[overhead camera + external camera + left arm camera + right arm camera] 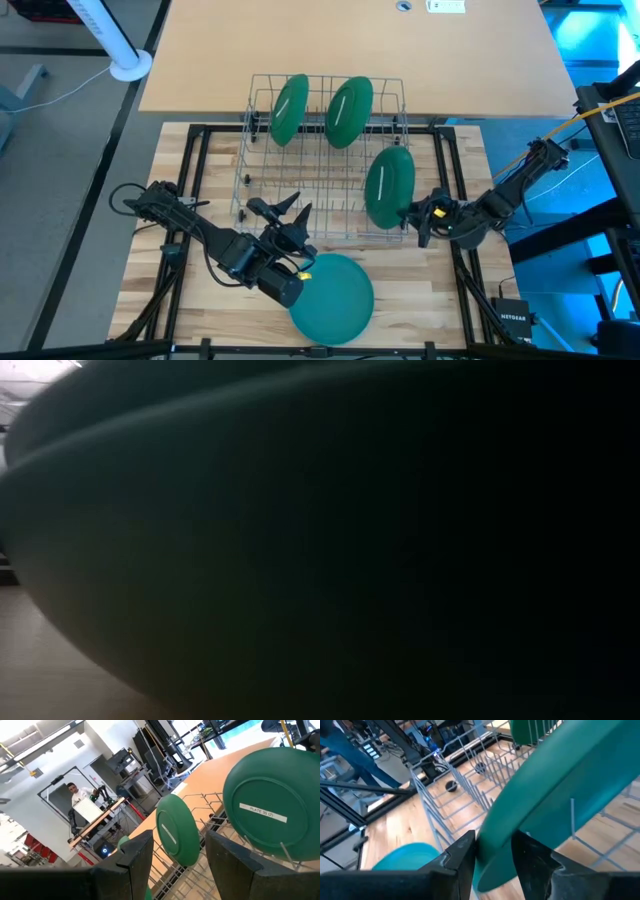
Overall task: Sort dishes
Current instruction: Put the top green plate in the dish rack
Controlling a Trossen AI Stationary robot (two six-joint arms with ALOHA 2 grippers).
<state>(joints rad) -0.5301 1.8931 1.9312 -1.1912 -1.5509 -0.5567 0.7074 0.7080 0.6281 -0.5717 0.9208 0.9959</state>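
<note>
Nearest, a teal plate (333,297) lies flat beside the empty, parted left gripper (289,222); the right gripper (412,213) clamps a stiff, light-looking plate (389,186) by its rim.

two plates (318,110) upright at rack (325,165) rear, third (389,186) at its right, fourth (333,297) flat in front

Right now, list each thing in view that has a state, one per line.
Back-left plate: upright in the rack.
Back-right plate: upright in the rack.
Third plate: on edge at the rack's right side, gripped at its rim.
Flat plate: lying on the table, unracked.
Rack: upright, partly filled.
Right gripper: shut on the third plate.
Left gripper: open, empty, over the rack.
</note>
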